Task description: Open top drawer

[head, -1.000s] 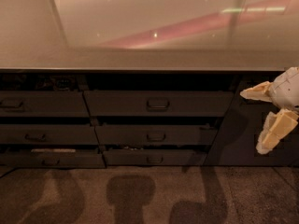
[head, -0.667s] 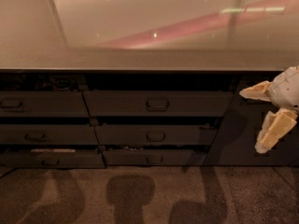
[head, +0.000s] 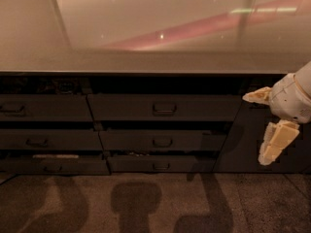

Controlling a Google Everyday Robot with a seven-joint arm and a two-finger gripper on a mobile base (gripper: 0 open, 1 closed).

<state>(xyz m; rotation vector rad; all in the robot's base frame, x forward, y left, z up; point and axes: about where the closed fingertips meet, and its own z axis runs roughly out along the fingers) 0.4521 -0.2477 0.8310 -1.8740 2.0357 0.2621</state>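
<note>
My gripper [head: 266,123] hangs at the right edge, fingers spread wide (one pointing left, one down). The top drawer [head: 204,108] lies to its left, its handle [head: 164,108] untouched.

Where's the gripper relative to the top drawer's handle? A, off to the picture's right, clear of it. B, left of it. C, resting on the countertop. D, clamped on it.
A: the gripper, fingers spread, hangs near the picture's right edge, beyond the top drawer, whose handle is untouched.

Dim warm light, glare on countertop [head: 146,57], pale tool [head: 256,129] at right.
</note>
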